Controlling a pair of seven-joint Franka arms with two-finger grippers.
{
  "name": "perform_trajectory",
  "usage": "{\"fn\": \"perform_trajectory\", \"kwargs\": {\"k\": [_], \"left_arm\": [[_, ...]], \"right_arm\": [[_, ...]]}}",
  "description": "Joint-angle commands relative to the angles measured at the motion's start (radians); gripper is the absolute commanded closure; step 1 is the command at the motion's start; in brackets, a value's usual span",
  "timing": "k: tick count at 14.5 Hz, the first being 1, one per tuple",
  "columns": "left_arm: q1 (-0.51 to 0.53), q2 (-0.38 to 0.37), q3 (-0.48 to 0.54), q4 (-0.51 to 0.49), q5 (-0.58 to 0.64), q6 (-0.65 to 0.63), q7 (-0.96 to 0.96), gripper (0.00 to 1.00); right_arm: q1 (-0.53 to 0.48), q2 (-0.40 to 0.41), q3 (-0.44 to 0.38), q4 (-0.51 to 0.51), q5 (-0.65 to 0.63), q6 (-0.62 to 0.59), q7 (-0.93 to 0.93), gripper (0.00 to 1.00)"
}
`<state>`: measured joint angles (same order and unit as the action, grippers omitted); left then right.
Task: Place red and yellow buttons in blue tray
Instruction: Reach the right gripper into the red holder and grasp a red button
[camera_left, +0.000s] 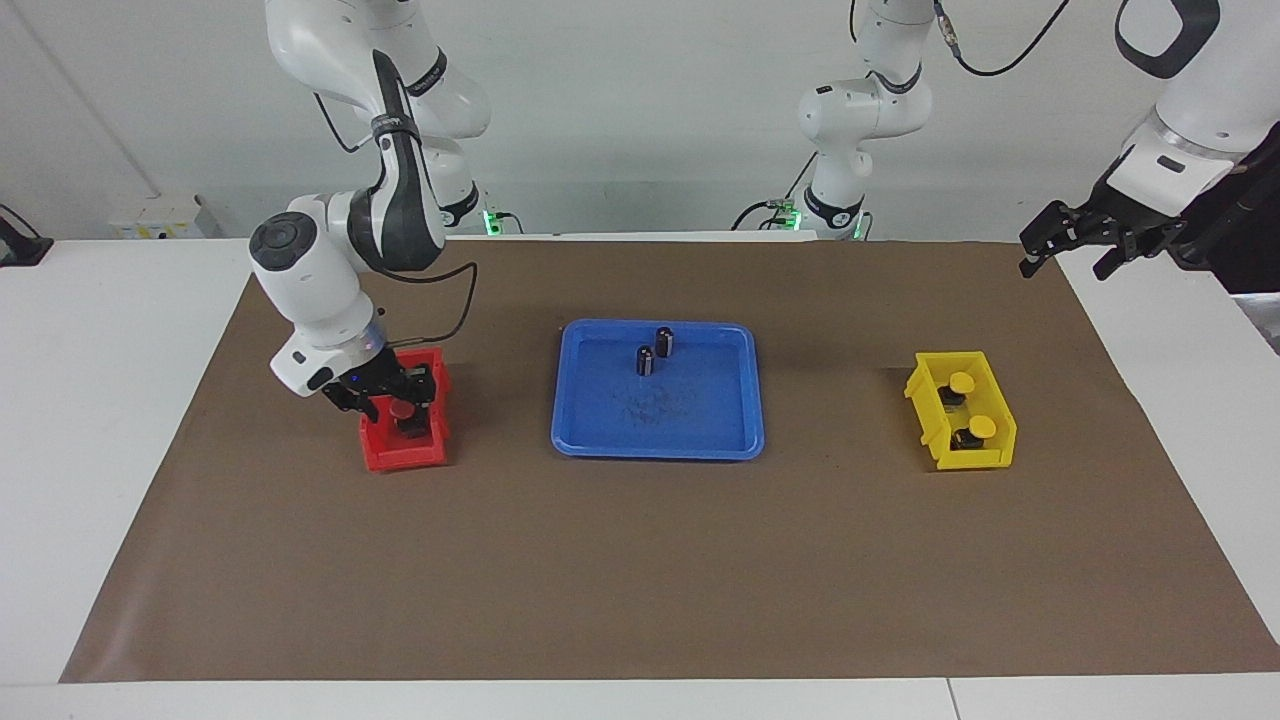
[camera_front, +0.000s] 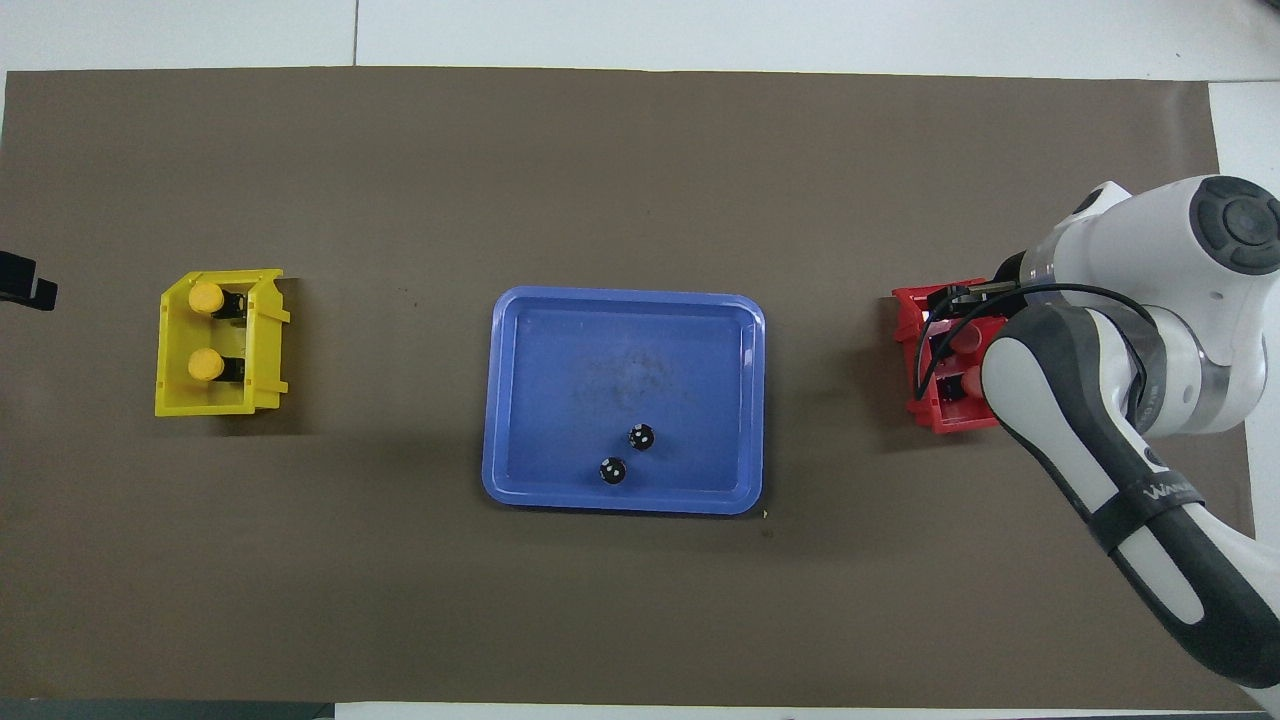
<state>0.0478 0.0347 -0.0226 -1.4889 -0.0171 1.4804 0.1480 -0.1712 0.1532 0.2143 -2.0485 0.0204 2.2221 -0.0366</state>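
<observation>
The right gripper (camera_left: 395, 395) is lowered into the red bin (camera_left: 403, 455) at the right arm's end of the table, its arm bent sharply down from above with the wrist tilted toward the bin. Its fingers reach down among the red buttons (camera_left: 401, 410), still spread and not pinching one. From overhead, the right arm's white and dark forearm covers much of the red bin, leaving only parts of the red caps visible. The left gripper (camera_left: 1068, 243) hangs in the air over the table's edge at the left arm's end, waiting, with its fingers spread apart; overhead only a dark tip shows at the frame's edge. The yellow buttons (camera_left: 971, 403) both sit in the yellow bin (camera_left: 925, 405) near that end. The blue tray (camera_left: 590, 440) lies in the middle of the brown mat (camera_left: 640, 580), holding only two small dark cylinders (camera_left: 655, 352) standing close together.
</observation>
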Motion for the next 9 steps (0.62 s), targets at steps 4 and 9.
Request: {"fn": "perform_trajectory", "kwargs": {"k": [4,9], "left_arm": [[0.004,-0.036,0.000,-0.051,0.020,0.026,0.005,0.00],[0.001,-0.047,0.001,-0.070,0.020,0.035,0.010,0.00]], "right_arm": [[-0.014,-0.020,0.002,-0.079,0.019,0.085,-0.091,0.34],[-0.019,-0.033,0.002,-0.116,0.019,0.108,-0.101,0.41]]}}
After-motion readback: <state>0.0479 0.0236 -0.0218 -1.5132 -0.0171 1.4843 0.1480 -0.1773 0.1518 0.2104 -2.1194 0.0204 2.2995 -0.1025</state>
